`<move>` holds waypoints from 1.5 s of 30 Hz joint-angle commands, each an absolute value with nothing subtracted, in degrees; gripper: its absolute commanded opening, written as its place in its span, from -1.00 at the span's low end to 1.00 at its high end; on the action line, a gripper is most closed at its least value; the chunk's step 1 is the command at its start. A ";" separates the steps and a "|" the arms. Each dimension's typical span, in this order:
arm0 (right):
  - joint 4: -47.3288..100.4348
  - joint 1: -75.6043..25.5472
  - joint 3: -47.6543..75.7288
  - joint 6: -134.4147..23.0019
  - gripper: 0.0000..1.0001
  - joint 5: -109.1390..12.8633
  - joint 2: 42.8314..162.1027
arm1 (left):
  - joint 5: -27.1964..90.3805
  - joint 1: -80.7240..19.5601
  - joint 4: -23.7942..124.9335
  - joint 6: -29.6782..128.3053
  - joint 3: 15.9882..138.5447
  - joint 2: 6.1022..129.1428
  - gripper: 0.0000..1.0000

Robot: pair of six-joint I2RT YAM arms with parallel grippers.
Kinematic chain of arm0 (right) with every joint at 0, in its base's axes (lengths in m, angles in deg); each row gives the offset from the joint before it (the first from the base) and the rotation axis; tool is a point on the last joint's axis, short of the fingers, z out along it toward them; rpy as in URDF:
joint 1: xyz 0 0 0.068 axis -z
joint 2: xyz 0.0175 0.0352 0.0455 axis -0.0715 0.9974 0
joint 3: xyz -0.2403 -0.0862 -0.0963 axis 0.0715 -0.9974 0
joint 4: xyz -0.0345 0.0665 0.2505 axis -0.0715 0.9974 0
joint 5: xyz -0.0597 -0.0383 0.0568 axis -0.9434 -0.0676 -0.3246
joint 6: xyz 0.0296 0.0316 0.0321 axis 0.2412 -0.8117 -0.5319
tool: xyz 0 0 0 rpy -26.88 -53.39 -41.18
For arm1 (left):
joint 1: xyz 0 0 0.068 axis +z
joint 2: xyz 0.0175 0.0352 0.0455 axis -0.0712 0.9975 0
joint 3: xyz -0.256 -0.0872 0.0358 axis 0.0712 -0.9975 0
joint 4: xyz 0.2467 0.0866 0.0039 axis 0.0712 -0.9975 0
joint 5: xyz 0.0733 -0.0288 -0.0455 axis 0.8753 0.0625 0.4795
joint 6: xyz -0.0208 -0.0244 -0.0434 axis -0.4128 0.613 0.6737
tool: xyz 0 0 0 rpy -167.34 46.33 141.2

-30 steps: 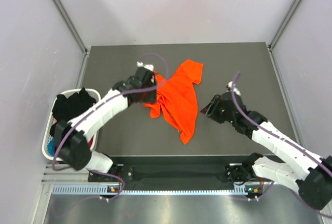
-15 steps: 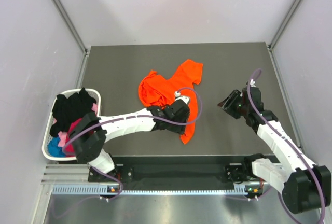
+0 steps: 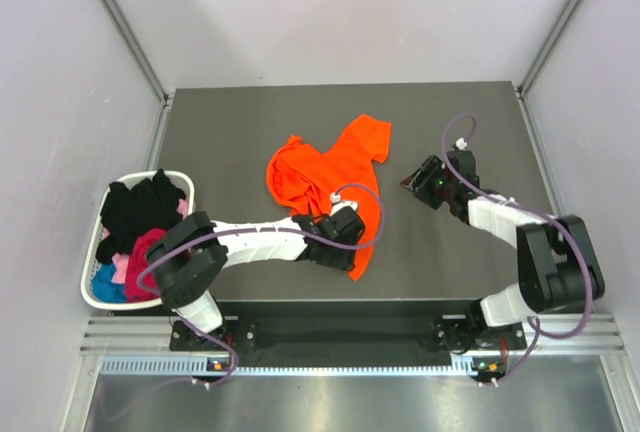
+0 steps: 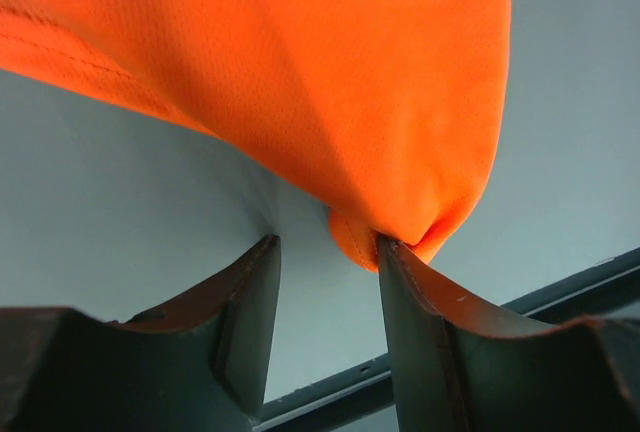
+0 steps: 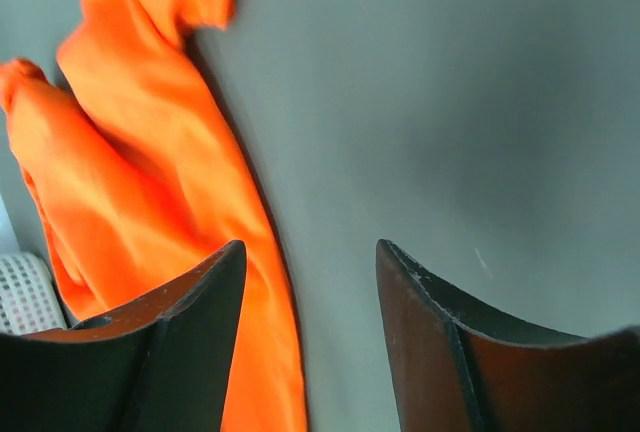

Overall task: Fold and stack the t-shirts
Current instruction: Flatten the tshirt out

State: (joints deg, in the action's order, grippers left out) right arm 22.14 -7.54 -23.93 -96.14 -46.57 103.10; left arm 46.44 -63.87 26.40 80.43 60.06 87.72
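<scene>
The bright orange t-shirt (image 3: 335, 177) lies crumpled mid-table, its near corner pointing to the front edge. My left gripper (image 3: 348, 255) is low at that corner. In the left wrist view the gripper (image 4: 328, 247) is open and the orange cloth (image 4: 300, 72) touches the tip of its right finger (image 4: 400, 262). My right gripper (image 3: 415, 184) is open and empty just right of the shirt. In the right wrist view it (image 5: 310, 247) is over bare table with the orange shirt (image 5: 150, 182) to its left. Black (image 3: 140, 207), magenta (image 3: 150, 252) and blue (image 3: 105, 282) t-shirts are in the basket.
The white basket (image 3: 88, 267) stands off the table's left edge, and its mesh shows in the right wrist view (image 5: 25, 292). The dark table (image 3: 230, 132) has white walls at the back and sides. The front rail (image 3: 350, 327) runs along the near edge.
My left gripper let go of the shirt's far left part and swung to its near corner. My right gripper drew back, then moved left towards the shirt. The shirt's left side now lies bunched.
</scene>
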 commanded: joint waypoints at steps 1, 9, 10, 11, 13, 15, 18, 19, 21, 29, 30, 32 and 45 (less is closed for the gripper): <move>10.24 -8.29 -18.54 -96.18 0.10 -45.67 109.34 | 43.28 -64.37 30.80 84.22 58.10 84.59 -0.01; 7.68 -12.24 -9.40 -96.79 0.01 -47.60 120.17 | 43.63 -64.55 30.71 88.27 56.16 82.65 0.15; 7.33 -12.42 -8.69 -97.31 0.00 -47.95 121.92 | 43.02 -64.55 30.97 88.71 55.99 82.83 0.16; 7.06 -12.69 -7.38 -97.41 0.00 -48.48 122.80 | 42.58 -64.55 31.93 88.80 55.99 83.53 0.16; 7.32 -13.48 -5.71 -97.41 -0.01 -49.36 125.43 | 41.70 -64.55 32.82 89.23 55.72 84.15 0.15; 8.90 -13.57 -3.51 -97.32 -0.02 -50.85 127.02 | 40.39 -64.73 34.39 89.68 55.55 85.11 0.15; 9.26 -13.57 -1.75 -97.15 -0.05 -52.26 129.40 | 40.20 -64.81 35.02 90.29 55.98 86.17 0.14; 9.43 -13.65 -1.40 -96.36 -0.08 -52.61 130.27 | 40.20 -64.99 35.02 90.47 56.25 86.35 0.14; 9.78 -13.74 -0.34 -95.83 -0.09 -53.84 131.07 | 40.12 -64.99 34.93 90.73 56.34 86.61 0.14; 8.64 -13.74 2.73 -94.86 -0.09 -54.20 135.81 | 38.27 -65.08 34.06 90.30 59.58 91.17 0.07; 8.73 -13.74 3.09 -94.77 -0.11 -54.28 136.34 | 38.45 -65.08 33.18 90.21 60.29 92.05 0.02; 8.91 -13.66 3.53 -94.86 -0.24 -54.20 137.14 | 39.41 -65.08 30.90 90.20 61.78 93.37 -0.07; 33.69 -7.68 -10.42 -89.50 -1.00 -57.72 108.22 | 59.45 -56.47 6.89 82.47 67.59 85.83 -1.00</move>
